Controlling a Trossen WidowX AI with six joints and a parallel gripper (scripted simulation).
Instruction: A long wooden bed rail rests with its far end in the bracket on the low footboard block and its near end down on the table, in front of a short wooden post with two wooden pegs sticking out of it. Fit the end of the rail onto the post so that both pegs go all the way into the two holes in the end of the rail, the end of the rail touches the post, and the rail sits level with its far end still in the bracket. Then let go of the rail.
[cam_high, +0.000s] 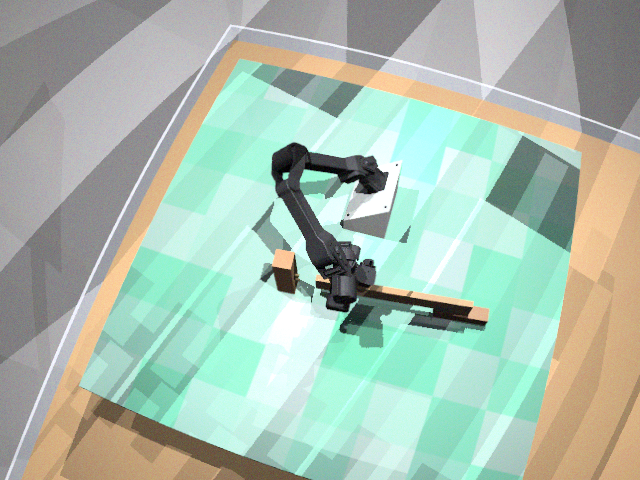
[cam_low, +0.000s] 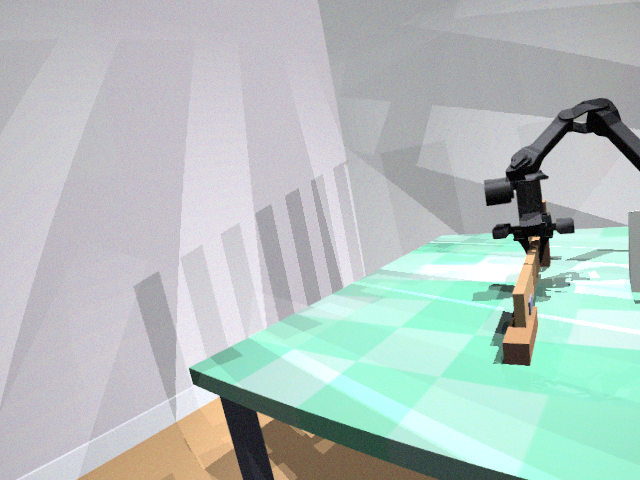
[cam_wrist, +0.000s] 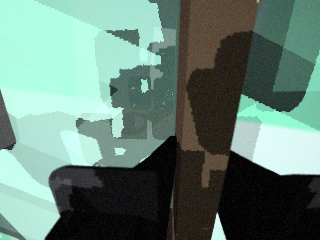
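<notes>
Black end effector grips the unlettered wooden rail.

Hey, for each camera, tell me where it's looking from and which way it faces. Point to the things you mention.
Top: high above the table, looking down at a slant; it shows the whole arm, the rail (cam_high: 413, 296) (cam_low: 524, 281) (cam_wrist: 200, 115), the post (cam_high: 284, 271) and the footboard block (cam_high: 479, 315) (cam_low: 516, 345).
Exterior: off the block's end of the table, looking along the rail toward the tool (cam_high: 338, 304) (cam_low: 534, 253) (cam_wrist: 187, 142); part of the arm shows, its base out of frame.
Wrist: on the arm, facing down past the dark fingers, closed on the rail.
Top and exterior share the block.
</notes>
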